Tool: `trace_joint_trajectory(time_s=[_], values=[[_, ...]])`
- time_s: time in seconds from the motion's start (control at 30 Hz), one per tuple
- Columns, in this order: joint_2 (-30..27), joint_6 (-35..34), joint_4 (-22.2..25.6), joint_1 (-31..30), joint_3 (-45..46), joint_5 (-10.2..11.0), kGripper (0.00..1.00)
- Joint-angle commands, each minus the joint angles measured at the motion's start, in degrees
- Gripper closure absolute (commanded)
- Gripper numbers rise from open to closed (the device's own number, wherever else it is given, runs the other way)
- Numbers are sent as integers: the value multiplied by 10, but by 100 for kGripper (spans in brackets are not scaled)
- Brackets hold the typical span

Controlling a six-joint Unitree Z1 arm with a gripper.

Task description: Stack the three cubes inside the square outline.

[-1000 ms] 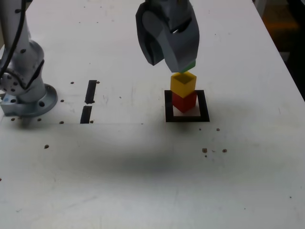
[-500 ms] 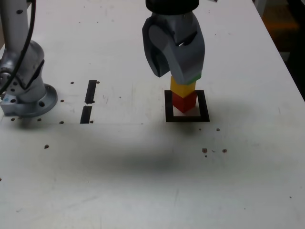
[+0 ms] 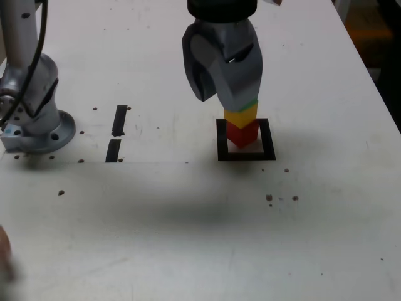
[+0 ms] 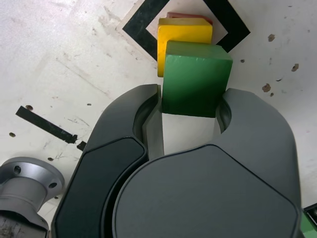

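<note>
The red cube (image 3: 242, 133) stands inside the black tape square outline (image 3: 267, 148), with the yellow cube (image 3: 241, 116) stacked on it. My gripper (image 3: 238, 94) is directly above them, shut on the green cube (image 3: 250, 104), which sits at or just above the yellow cube's top. From the wrist, the green cube (image 4: 196, 79) is clamped between both fingers (image 4: 146, 106). Past it the yellow cube (image 4: 183, 34) shows, then a sliver of the red cube (image 4: 190, 16) and the square outline (image 4: 141, 22).
Two short black tape strips (image 3: 116, 132) lie to the exterior view's left of the outline. The arm's grey base (image 3: 34, 116) stands at the far left. Small dark specks (image 3: 281, 198) dot the white table. A blurred fingertip (image 3: 5, 251) shows at the lower left edge.
My gripper has come down with the green cube, from a clear gap above the yellow cube to its top. A blurred fingertip has entered at the lower left.
</note>
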Motion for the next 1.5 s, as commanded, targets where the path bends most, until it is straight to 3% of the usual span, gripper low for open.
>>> trace_joint_trajectory(time_s=[0.0,0.23,0.33,0.53,0.7,0.83,1.2,1.47], values=[[-2,0,2,-1,2,-2,62],[-6,0,1,-1,11,-12,36],[-8,0,-1,-1,14,-13,32],[-16,-2,4,-1,9,-2,29],[-60,-17,52,0,-30,56,27],[-92,-32,80,11,-27,82,27],[-145,-99,82,29,84,103,26],[-161,-146,43,24,196,92,26]])
